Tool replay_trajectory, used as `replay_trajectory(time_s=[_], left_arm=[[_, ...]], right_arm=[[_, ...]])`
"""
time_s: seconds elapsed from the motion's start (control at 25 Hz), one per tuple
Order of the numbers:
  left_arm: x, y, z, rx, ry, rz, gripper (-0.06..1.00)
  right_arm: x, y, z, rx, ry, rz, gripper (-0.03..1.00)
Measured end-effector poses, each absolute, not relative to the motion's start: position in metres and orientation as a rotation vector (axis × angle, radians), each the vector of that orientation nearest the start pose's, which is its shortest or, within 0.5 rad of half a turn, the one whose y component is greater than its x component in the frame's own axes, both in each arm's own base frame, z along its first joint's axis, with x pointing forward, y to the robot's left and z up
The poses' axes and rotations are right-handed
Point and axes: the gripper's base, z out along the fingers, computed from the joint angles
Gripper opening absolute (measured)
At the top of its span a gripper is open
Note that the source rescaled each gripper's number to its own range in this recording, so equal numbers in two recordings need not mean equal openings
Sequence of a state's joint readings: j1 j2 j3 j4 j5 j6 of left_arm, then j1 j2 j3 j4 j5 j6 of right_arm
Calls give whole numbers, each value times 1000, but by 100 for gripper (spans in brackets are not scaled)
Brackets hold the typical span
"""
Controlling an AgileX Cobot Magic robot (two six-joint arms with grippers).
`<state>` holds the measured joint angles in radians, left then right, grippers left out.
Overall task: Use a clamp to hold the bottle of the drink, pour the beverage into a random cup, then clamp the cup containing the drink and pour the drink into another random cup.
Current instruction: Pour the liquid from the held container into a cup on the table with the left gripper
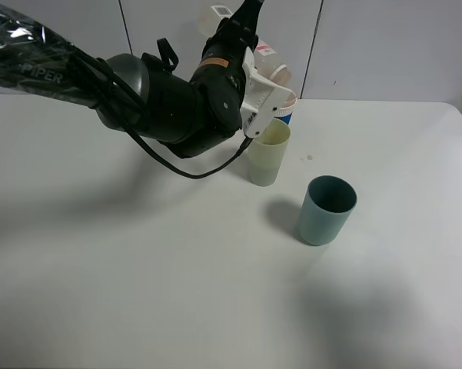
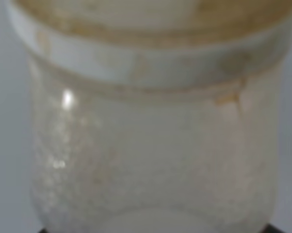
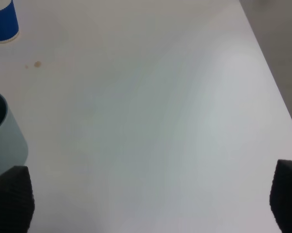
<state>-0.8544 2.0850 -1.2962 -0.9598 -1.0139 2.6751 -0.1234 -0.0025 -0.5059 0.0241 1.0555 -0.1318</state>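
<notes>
One bottle [image 1: 277, 74] tilted above yellow-green cup [image 1: 267, 157], near far edge of table [image 1: 138, 292].
Pinched in left gripper [image 1: 255, 48]; right gripper [image 3: 148, 199] spread, empty.

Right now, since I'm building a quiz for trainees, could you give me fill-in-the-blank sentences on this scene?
The left gripper is shut on the ___.
The right gripper is ___.
In the high view, the blue cup stands ___ the yellow-green cup.
The teal cup stands ___.
Missing: bottle; open; behind; upright.
</notes>
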Motion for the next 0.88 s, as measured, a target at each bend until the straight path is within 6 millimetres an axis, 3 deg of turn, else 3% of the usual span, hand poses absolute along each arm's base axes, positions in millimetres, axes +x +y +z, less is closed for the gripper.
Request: replay_trajectory(time_s=[0.44, 0.88], left_arm=[[339, -293, 208, 1484, 909, 1445, 3], [338, -293, 181, 1553, 1235, 1075, 3]], right_arm=[[-5, 3, 279, -10, 2033, -132, 92], [-5, 3, 279, -10, 2033, -132, 92]])
